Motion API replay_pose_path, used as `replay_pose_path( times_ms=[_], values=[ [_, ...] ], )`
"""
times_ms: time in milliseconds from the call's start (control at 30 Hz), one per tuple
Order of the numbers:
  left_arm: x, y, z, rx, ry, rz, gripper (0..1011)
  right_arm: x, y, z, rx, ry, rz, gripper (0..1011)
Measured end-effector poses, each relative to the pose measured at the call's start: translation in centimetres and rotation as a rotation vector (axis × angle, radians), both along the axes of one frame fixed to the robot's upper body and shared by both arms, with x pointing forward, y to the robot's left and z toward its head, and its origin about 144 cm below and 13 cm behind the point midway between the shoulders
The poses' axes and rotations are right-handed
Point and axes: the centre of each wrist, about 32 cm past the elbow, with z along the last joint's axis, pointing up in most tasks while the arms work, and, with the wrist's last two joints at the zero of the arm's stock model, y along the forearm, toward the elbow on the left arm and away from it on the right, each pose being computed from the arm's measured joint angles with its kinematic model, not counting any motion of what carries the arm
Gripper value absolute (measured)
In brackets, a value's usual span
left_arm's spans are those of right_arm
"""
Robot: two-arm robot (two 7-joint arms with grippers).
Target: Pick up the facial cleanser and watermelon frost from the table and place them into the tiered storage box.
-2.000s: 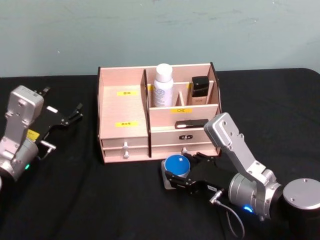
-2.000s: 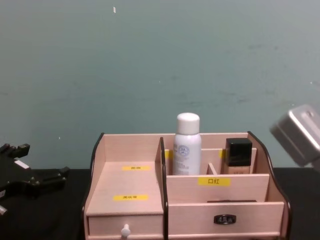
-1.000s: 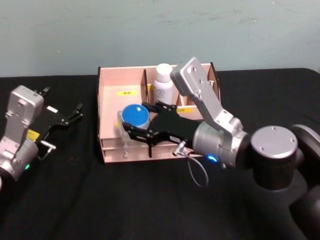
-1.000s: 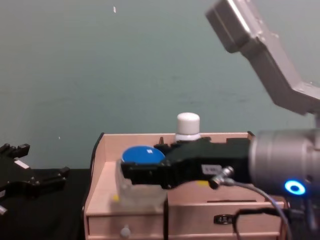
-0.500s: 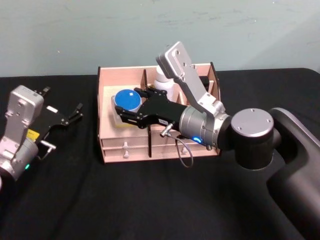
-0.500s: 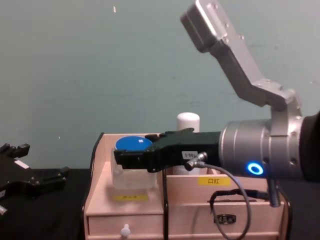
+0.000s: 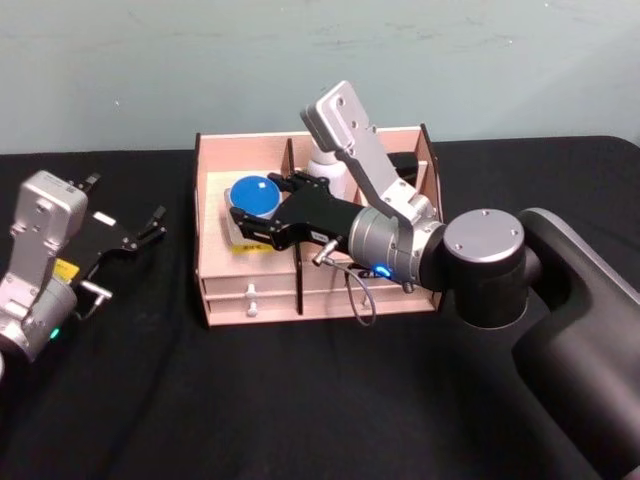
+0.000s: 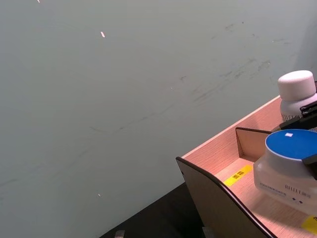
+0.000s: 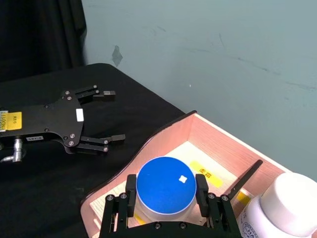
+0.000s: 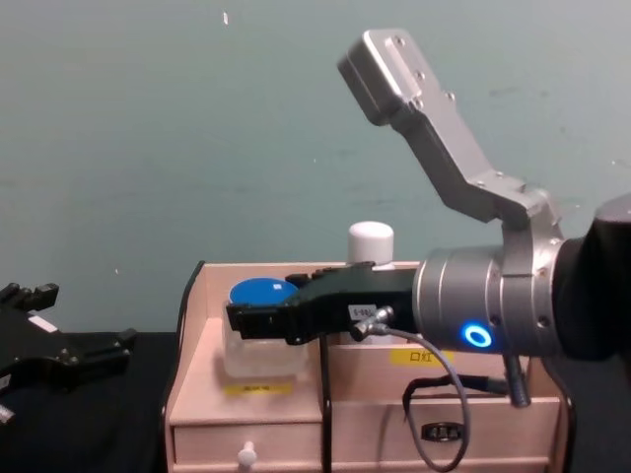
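Now clamped in right gripper (image 9: 166, 198): watermelon frost (image 7: 251, 194), upright over left compartment of tiered storage box (image 7: 214, 180); left gripper (image 7: 140, 232) parked, splayed.

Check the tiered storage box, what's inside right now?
In the tiered storage box: watermelon frost in the wide left compartment, gripped by the right gripper; facial cleanser stands in a rear compartment. The arm covers the right compartments; drawer contents unseen. Left gripper parked, open.

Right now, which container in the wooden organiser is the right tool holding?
The squat jar with the blue lid, over the organiser's left section. The right tool grips its sides; the tall white bottle stands free behind.
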Motion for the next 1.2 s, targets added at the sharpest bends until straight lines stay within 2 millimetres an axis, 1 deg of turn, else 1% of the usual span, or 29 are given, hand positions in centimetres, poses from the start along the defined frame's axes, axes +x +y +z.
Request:
replay_pose_path(
  times_ms=[600, 733, 767, 900, 967, 1000, 1200],
  values=[
    [0.0, 0.0, 0.0, 0.000, 0.000, 0.000, 1010, 0.4, 0.1, -0.4, -0.009, 0.017, -0.008, 721],
    [0.0, 0.0, 0.0, 0.000, 0.000, 0.000, 1010, 0.3, 0.1, -0.3, -0.009, 0.016, -0.008, 795],
    [0.0, 0.0, 0.0, 0.000, 0.000, 0.000, 1010, 0.3, 0.1, -0.3, -0.009, 0.016, -0.008, 844],
    [0.0, 0.0, 0.0, 0.000, 0.000, 0.000, 1010, 0.3, 0.1, -0.3, -0.008, 0.016, -0.008, 941],
    [0.0, 0.0, 0.0, 0.000, 0.000, 0.000, 1009, 0.3, 0.1, -0.3, -0.008, 0.016, -0.008, 966],
    [0.0, 0.0, 0.0, 0.000, 0.000, 0.000, 1010, 0.2, 0.1, -0.3, -0.003, 0.010, -0.007, 1002],
    [0.0, 0.0, 0.0, 0.000, 0.000, 0.000, 1009, -0.7, -0.2, 0.3, 0.022, -0.055, -0.006, 1000]
  ],
)
